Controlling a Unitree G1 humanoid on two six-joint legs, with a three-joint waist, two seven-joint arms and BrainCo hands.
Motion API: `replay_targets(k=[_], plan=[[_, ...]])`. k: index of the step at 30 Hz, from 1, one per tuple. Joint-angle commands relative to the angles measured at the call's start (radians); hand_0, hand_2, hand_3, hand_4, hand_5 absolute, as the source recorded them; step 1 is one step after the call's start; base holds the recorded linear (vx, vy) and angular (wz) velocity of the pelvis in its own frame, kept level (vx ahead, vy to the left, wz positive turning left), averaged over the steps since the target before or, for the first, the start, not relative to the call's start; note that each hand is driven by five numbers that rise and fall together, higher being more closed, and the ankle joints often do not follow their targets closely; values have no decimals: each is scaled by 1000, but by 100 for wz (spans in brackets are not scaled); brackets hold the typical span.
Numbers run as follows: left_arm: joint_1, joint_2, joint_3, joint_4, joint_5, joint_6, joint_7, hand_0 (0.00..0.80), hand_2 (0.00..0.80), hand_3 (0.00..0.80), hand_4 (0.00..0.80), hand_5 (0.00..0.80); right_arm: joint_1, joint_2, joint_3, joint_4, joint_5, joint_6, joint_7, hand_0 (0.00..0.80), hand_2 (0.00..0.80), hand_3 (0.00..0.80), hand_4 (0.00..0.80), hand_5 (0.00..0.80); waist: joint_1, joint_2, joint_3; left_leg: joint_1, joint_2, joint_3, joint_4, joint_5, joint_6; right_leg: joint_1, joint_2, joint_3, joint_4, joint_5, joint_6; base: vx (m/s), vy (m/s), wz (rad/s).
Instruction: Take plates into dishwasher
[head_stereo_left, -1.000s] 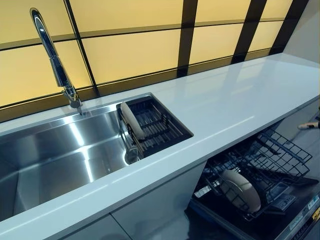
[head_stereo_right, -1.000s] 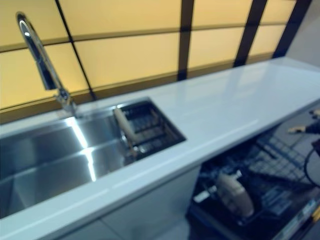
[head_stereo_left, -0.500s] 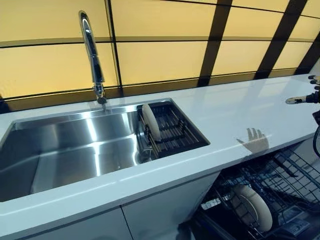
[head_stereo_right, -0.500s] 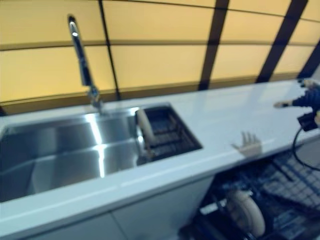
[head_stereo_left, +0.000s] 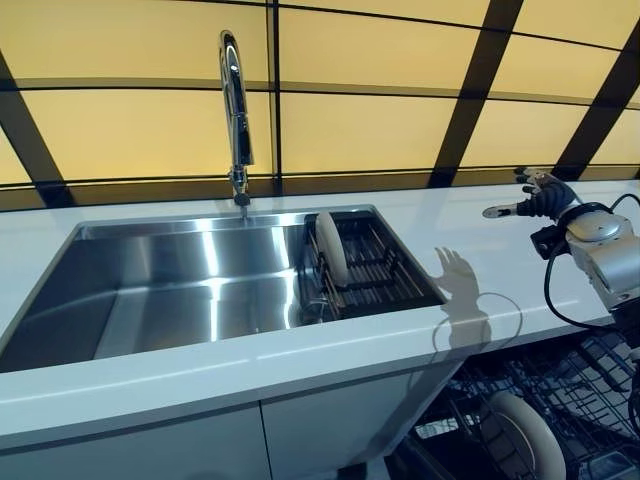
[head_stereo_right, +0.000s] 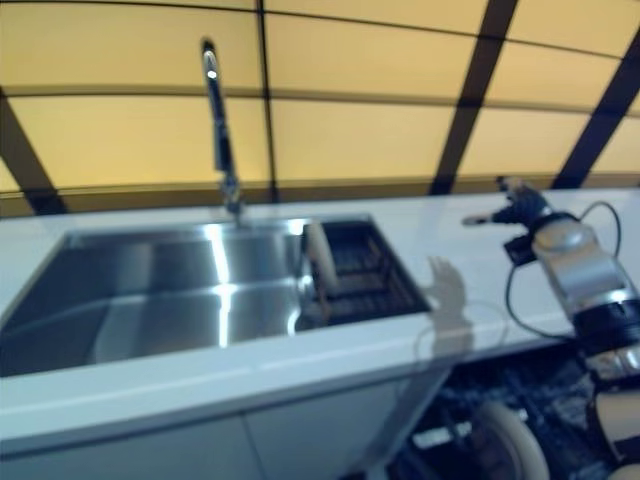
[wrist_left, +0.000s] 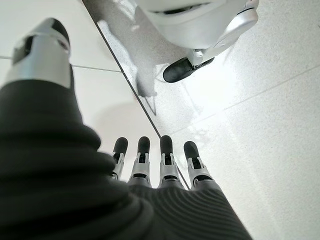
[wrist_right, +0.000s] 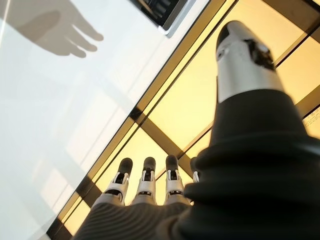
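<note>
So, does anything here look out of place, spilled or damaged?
Nothing stands out. One plate stands on edge in the dark rack in the sink, another plate in the dishwasher rack below. The right hand is open above the countertop.

2 plates: one plate (head_stereo_left: 331, 247) in the sink rack (head_stereo_left: 378, 275), one plate (head_stereo_left: 526, 444) in the dishwasher rack (head_stereo_left: 585, 385); 1 faucet (head_stereo_left: 236, 110).
</note>
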Motion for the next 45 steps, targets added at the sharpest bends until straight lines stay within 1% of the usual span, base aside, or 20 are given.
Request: replay_targets(k=[1, 3, 7, 10, 13, 15, 17, 18, 19, 20, 21, 24, 25, 26, 28, 29, 33, 36, 42, 45], plan=[[-62, 26, -39, 35, -1, -2, 19, 0, 0, 0, 0, 0, -133, 5, 52, 6, 9, 0, -37, 0, 0, 0, 0, 0, 24, -38, -3, 16, -3, -15, -2, -32, -2, 62, -38, -34, 2, -45, 69, 1, 7, 12], [-62, 24, -39, 36, -3, 0, 21, 0, 0, 0, 0, 0, -141, 26, 65, 14, 14, 8, -39, 0, 0, 0, 0, 0, 30, -36, -2, 15, -4, -18, -2, -30, -1, 66, -39, -40, 2, -46, 68, 5, 12, 14], [-60, 23, -48, 33, -7, 5, 24, 0, 0, 0, 0, 0, -150, 62, 81, 43, 39, -9, -41, 0, 0, 0, 0, 0, 46, -34, 3, 13, -7, -27, -2, -28, -1, 73, -42, -52, 2, -48, 67, 2, 4, 5], [-60, 24, -49, 33, -10, 4, 23, 0, 0, 0, 0, 0, -165, 79, 95, 44, 52, -2, -43, 0, 0, 0, 0, 0, 53, -34, 6, 12, -9, -31, -2, -28, -1, 75, -44, -58, 2, -48, 67, -4, 6, 5], [-59, 25, -52, 32, -14, 6, 22, 0, 0, 0, 0, 0, -180, 100, 110, 45, 97, 0, -47, 0, 0, 0, 0, 0, 60, -34, 8, 9, -12, -36, -2, -27, 1, 76, -45, -65, 2, -49, 66, -6, 9, 12], [-61, 26, -52, 30, -10, 8, 19, 0, 0, 0, 0, 0, -189, 115, 120, 46, 81, 40, -12, 0, 0, 0, 0, 0, 65, -34, 9, 8, -15, -40, -2, -27, 1, 80, -45, -68, 2, -49, 66, -1, 11, 8], [-64, 23, -55, 25, -10, 14, 21, 0, 0, 0, 0, 0, -194, 125, 133, 49, 76, 59, -28, 0, 0, 0, 0, 0, 66, -35, 11, 8, -15, -39, -2, -26, 2, 81, -46, -70, 2, -49, 66, 0, 0, 0], [-65, 23, -57, 26, -9, 15, 21, 0, 0, 0, 0, 0, -204, 133, 145, 60, 32, 87, -16, 0, 0, 0, 0, 0, 68, -37, 12, 8, -16, -40, -2, -26, 2, 82, -46, -72, 2, -48, 67, 0, 0, 0], [-65, 23, -57, 26, -9, 15, 22, 0, 0, 0, 0, 0, -207, 135, 147, 62, 17, 93, -12, 0, 0, 0, 0, 0, 69, -37, 12, 9, -17, -40, -2, -26, 2, 82, -46, -72, 2, -48, 67, 0, 0, 0], [-67, 23, -57, 24, -8, 19, 21, 0, 0, 0, 0, 0, -216, 138, 160, 65, -22, 122, 2, 0, 0, 0, 0, 0, 70, -37, 12, 8, -17, -40, -2, -25, 3, 82, -46, -72, 2, -48, 67, 0, 0, 0], [-71, 24, -56, 23, -6, 25, 20, 0, 0, 0, 0, 0, -236, 138, 182, 76, -142, 147, 36, 0, 0, 0, 0, 0, 70, -39, 12, 8, -18, -39, -2, -25, 3, 82, -46, -72, 2, -47, 68, 0, 0, 0], [-73, 24, -66, 17, -8, 33, 20, 0, 0, 0, 0, 0, -293, 115, 248, 129, -306, 109, 132, 0, 0, 0, 0, 0, 76, -42, 8, 9, -18, -39, -2, -25, 2, 83, -45, -76, 2, -47, 70, 0, 0, 0], [-73, 24, -70, 16, -8, 35, 21, 0, 0, 0, 0, 0, -318, 107, 274, 140, -343, 107, 151, 0, 0, 0, 0, 0, 79, -43, 7, 9, -18, -40, -2, -24, 2, 83, -45, -77, 2, -46, 71, 0, 0, 0], [-73, 24, -73, 16, -8, 36, 21, 0, 0, 0, 0, 0, -345, 102, 302, 151, -397, 102, 148, 0, 0, 0, 0, 0, 83, -45, 6, 8, -19, -41, -2, -23, 2, 84, -44, -78, 2, -46, 70, 0, 0, 0], [-67, 24, -74, 13, -6, 34, 21, 0, 0, 0, 0, 0, -390, 92, 343, 171, -422, 90, 146, 0, 0, 0, 0, 0, 88, -46, 4, 9, -19, -43, -2, -24, 1, 86, -44, -80, 2, -48, 72, 0, 0, 0], [-66, 25, -80, 8, -10, 40, 22, 0, 0, 0, 0, 0, -424, 93, 369, 171, -456, 119, 162, 0, 0, 0, 0, 0, 92, -48, 3, 7, -20, -46, -2, -23, 2, 85, -43, -81, 2, -48, 72, 0, 0, 0], [-65, 29, -82, 6, -9, 44, 21, 0, 0, 0, 0, 0, -465, 88, 407, 186, -486, 140, 198, 0, 0, 0, 0, 0, 100, -52, 3, 5, -22, -50, -2, -23, 4, 87, -43, -84, 2, -50, 73, 3, 1, 1], [-67, 28, -84, 4, -9, 46, 21, 0, 0, 0, 0, 0, -473, 96, 419, 203, -509, 129, 195, 0, 0, 0, 0, 0, 106, -53, 1, 3, -24, -52, -2, -23, 5, 87, -44, -87, 2, -50, 74, 15, 11, 4], [-72, 27, -85, 1, -12, 55, 21, 0, 0, 0, 0, 0, -459, 134, 415, 195, -420, 142, 207, 0, 0, 0, 0, 0, 114, -54, 4, 0, -26, -59, -2, -22, 7, 89, -46, -92, 2, -50, 73, 13, 10, 5], [-73, 27, -81, 3, -7, 53, 19, 0, 0, 0, 0, 0, -441, 150, 406, 191, -380, 128, 193, 0, 0, 0, 0, 0, 117, -54, 6, -1, -27, -62, -2, -23, 8, 90, -47, -94, 2, -51, 71, 5, 7, 3]])
